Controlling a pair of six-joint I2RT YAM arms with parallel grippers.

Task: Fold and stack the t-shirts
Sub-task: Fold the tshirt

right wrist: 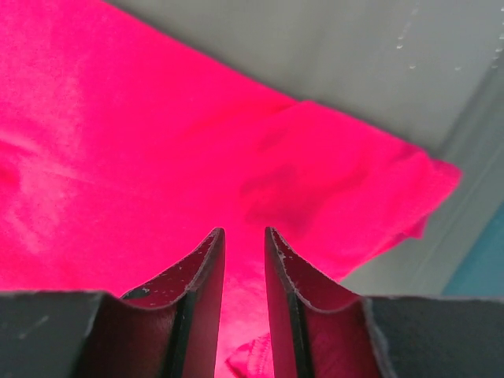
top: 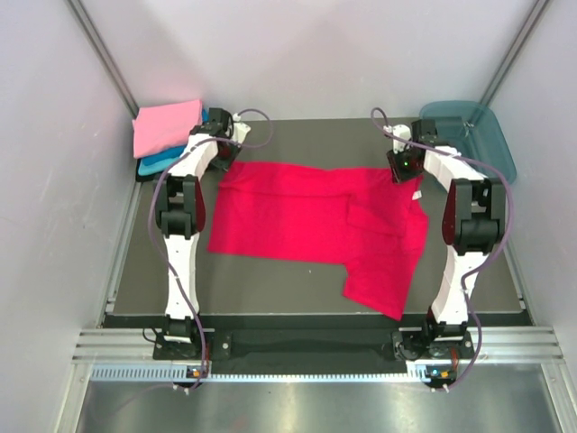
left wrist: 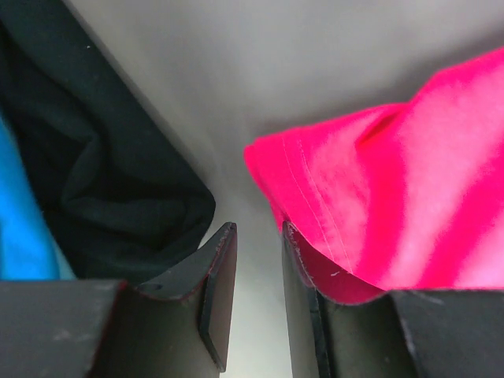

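The red shirt (top: pixel 315 225) lies spread across the middle of the table (top: pixel 270 289), one flap reaching toward the near right. At its far right corner the right gripper (right wrist: pixel 244 236) hovers over the cloth, jaws parted and empty. At its far left corner the left gripper (left wrist: pixel 256 236) stands released, a red fold beside one finger. Farther left, the pink shirt (top: pixel 165 126) tops the blue shirt (top: pixel 158 162) and black shirt (left wrist: pixel 118 189). A teal tub (top: pixel 469 131) sits far right.
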